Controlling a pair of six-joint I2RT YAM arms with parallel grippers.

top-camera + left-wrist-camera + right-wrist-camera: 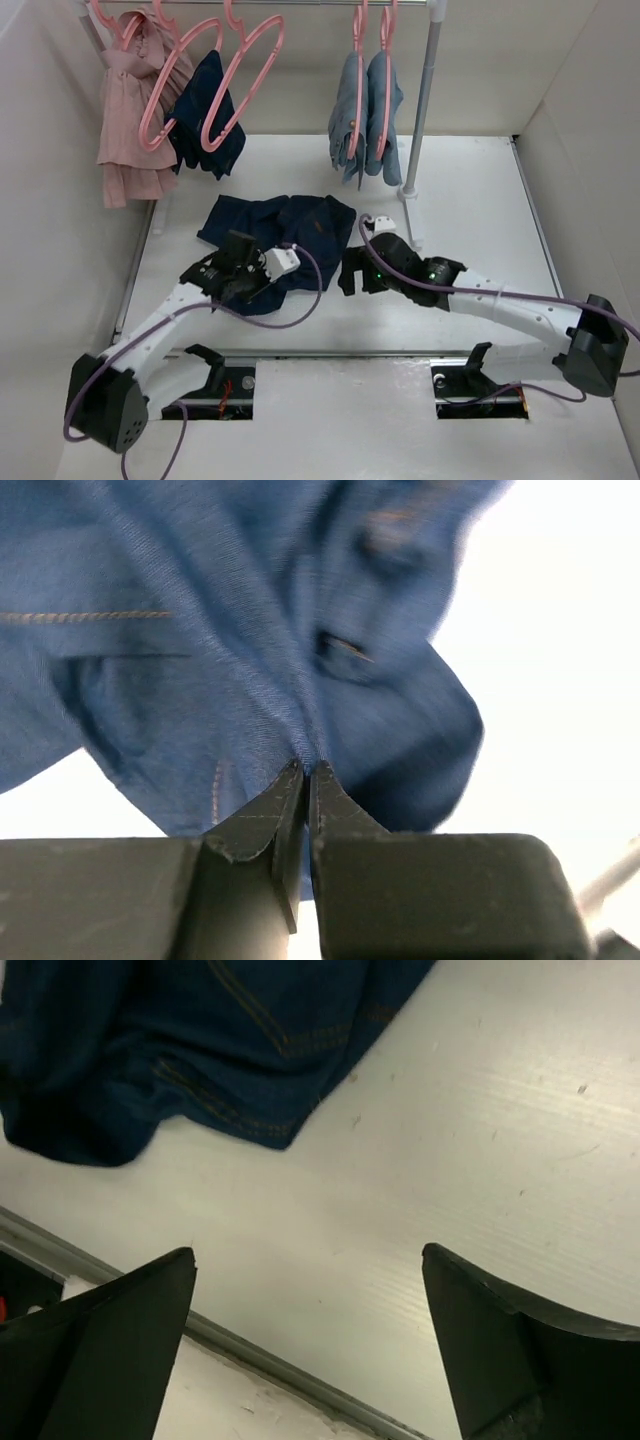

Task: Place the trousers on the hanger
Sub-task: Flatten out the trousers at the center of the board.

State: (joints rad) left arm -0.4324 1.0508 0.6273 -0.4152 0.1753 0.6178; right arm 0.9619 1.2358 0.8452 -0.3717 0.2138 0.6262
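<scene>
The dark blue trousers lie in a crumpled heap near the middle of the white table. The left gripper is at the heap's 7 o'clock edge. In the left wrist view its fingers are pressed together and pinch a fold of the blue cloth. The right gripper sits at the heap's 4 o'clock side. Its fingers are spread wide over bare table, and the trousers show at 11 o'clock in that view, apart from them. The pink hanger hangs tilted on the rack at 12 o'clock, beside a pink garment, a small dark blue garment and light blue jeans
</scene>
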